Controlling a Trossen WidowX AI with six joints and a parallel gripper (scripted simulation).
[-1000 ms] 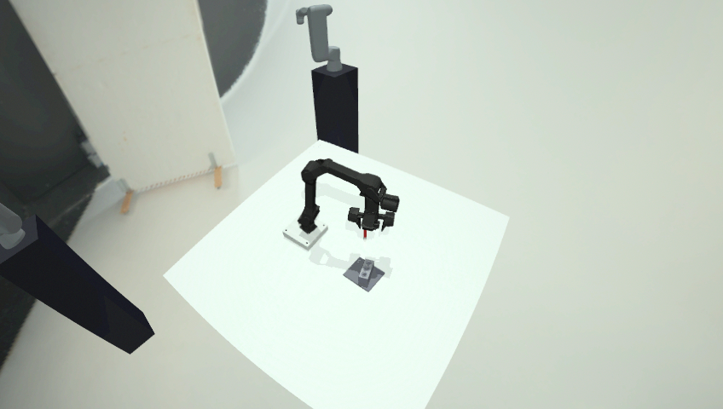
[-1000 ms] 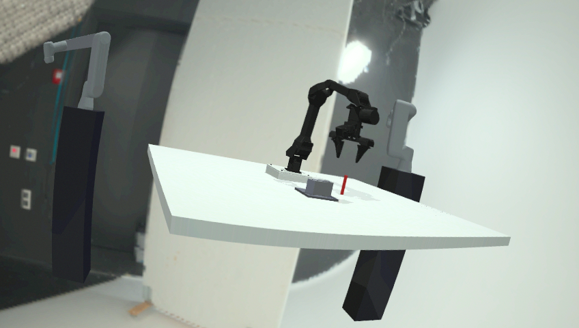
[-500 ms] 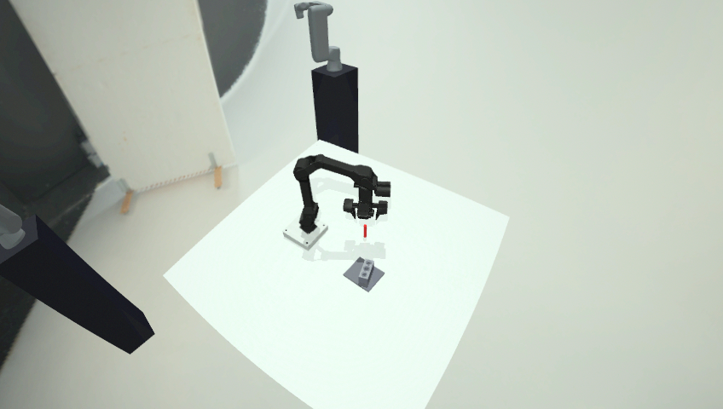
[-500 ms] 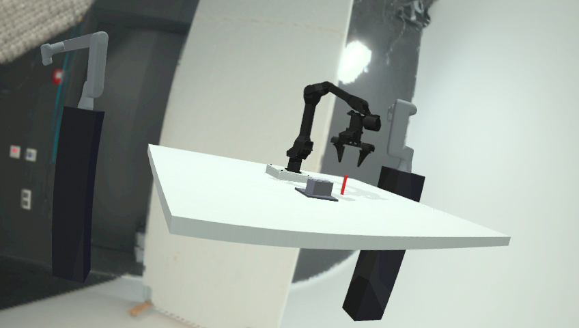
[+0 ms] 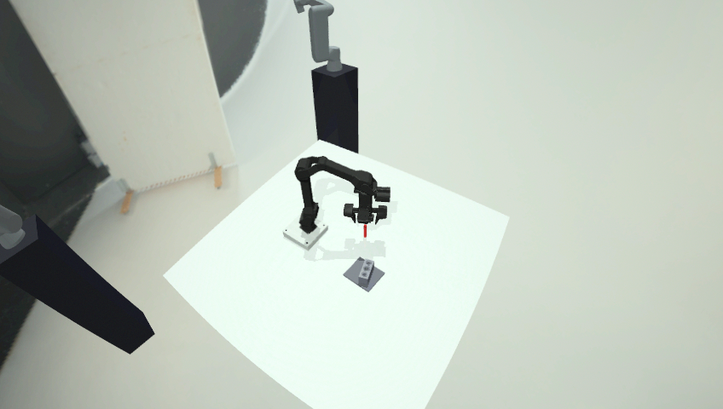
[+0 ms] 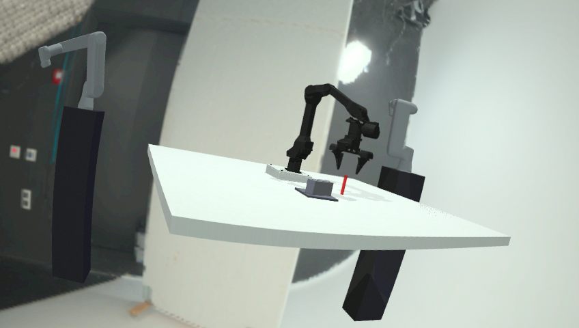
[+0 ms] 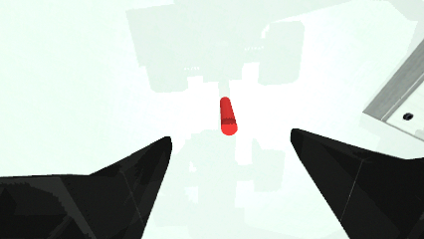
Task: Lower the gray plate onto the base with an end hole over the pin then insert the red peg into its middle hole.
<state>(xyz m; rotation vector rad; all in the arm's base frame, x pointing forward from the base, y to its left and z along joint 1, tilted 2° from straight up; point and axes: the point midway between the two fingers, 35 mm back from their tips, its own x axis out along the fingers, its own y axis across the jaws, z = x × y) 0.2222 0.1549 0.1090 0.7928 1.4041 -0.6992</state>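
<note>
The gray plate [image 5: 363, 280] [image 6: 319, 188], a block with three holes in its top, sits on the dark gray square base [image 5: 349, 273] [image 6: 330, 198]. It looks level. The pin cannot be made out. The red peg [image 5: 364, 231] [image 6: 343, 185] [image 7: 228, 116] stands upright on the table, apart from the base. My gripper [image 5: 365, 222] [image 6: 347, 171] [image 7: 229, 137] is open and empty, pointing down above the peg. In the wrist view the peg shows between the two fingers, touching neither. The plate and base are out of the wrist view.
The arm's white mounting block [image 5: 304, 235] [image 6: 284, 173] [image 7: 410, 130] stands on the white table [image 5: 284, 303] [image 6: 227, 203]. Two gray arms on dark pillars [image 5: 334, 106] [image 6: 77, 195] stand beyond the table's edges.
</note>
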